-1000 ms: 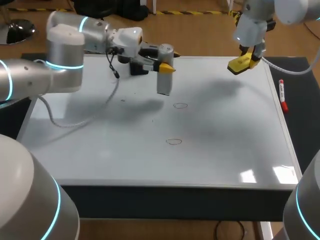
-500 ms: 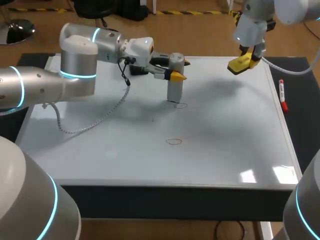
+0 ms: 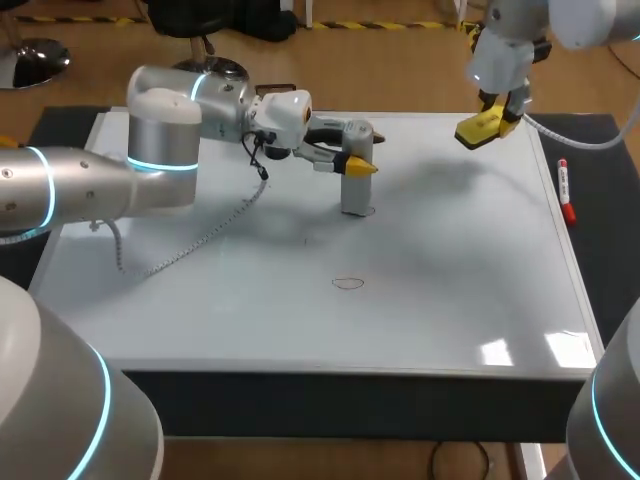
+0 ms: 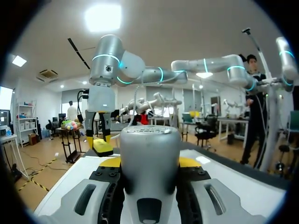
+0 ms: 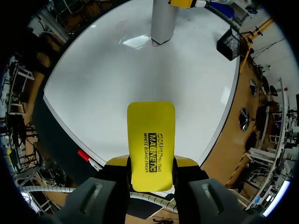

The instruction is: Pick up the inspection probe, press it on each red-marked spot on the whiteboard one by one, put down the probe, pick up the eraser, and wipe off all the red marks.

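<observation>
Probe stands on whiteboard, gripped by left fingers; right wrist view shows right fingers clamping eraser.

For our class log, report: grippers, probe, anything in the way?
Left gripper shut on probe, upright on far red mark. Right gripper shut on eraser, above far right corner of board. Nothing blocking; pen lies beside board.

place: robotics lab, test cell
arms: left arm and right arm, grey, are glowing cyan at the joints, both hanging over one worktop
surface: whiteboard is lying flat, red marker lying along its edge
wiring: loose cable is trailing over the board
tooling: left jaws are clamping a grey probe, right jaws a yellow eraser
</observation>
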### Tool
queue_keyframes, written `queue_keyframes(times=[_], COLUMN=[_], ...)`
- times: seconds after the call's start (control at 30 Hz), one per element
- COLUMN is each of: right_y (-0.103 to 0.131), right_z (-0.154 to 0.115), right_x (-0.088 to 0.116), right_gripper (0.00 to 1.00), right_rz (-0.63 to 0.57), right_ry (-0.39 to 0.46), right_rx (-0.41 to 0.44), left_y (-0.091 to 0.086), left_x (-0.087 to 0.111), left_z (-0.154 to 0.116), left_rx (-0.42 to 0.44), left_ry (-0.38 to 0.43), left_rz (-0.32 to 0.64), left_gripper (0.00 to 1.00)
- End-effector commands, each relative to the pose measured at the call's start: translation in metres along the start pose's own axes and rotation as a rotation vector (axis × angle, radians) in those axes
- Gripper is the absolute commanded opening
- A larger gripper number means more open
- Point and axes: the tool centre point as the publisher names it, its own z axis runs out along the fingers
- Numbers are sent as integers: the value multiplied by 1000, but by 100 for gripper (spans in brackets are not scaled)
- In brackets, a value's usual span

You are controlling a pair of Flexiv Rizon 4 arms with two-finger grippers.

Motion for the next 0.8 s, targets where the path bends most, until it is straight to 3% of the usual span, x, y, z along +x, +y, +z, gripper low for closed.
queue_keyframes(times=[0.03, 0.57, 0.8], right_y=[-1, -1, -1], right_z=[-1, -1, -1], right_x=[-1, -1, -1], right_gripper=[0, 0, 0], right_rz=[-2, -2, -2], right_ry=[4, 4, 4], right_rx=[1, 1, 1], left_y=[5, 7, -16], left_x=[-2, -3, -1], left_z=[2, 3, -2], left_rx=[3, -2, 4], left_ry=[3, 12, 15], left_rz=[2, -2, 18], left_gripper=[0, 0, 0])
